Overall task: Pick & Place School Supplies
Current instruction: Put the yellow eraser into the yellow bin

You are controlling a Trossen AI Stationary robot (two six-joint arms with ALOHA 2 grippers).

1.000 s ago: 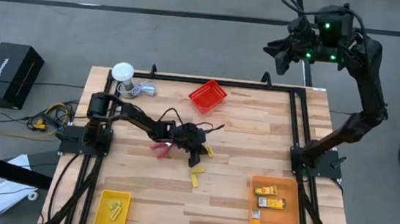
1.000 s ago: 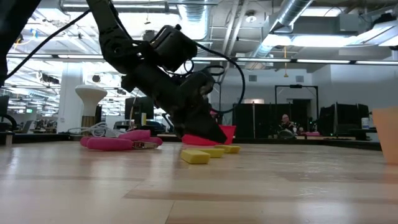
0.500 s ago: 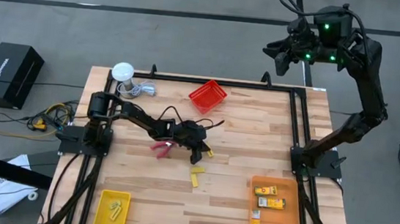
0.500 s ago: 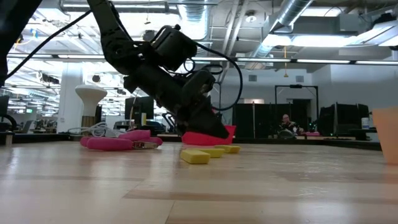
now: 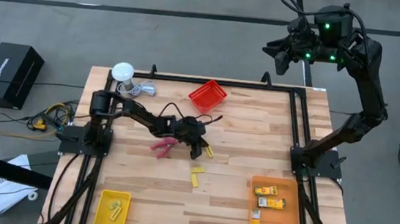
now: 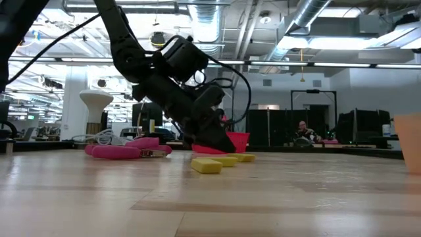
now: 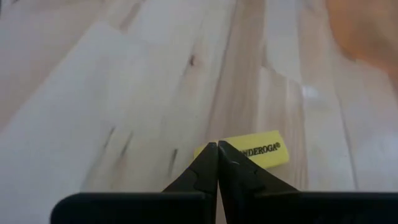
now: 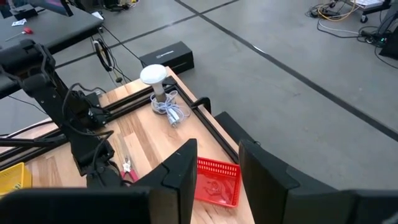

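My left gripper is shut and slants down at a small yellow eraser near the table's middle. Two more yellow erasers lie flat a little nearer; all show in the low view. The red-handled scissors lie flat on the table to the gripper's left. My right gripper is open and raised high beyond the table's far right corner. My left gripper comes slanting down from the table's left, and its shut fingertips stand at one long edge of the yellow eraser, which lies flat on the table. I cannot tell whether the tips touch it.
A red basket stands at the far edge, and a white round object with a cable at the far left corner. A yellow bin holding small yellow pieces is near left. An orange bin holding yellow-orange boxes is near right.
My left gripper has drawn back a little toward the table's far left, tipping slightly and staying low over the yellow eraser. The erasers and the scissors lie where they were.
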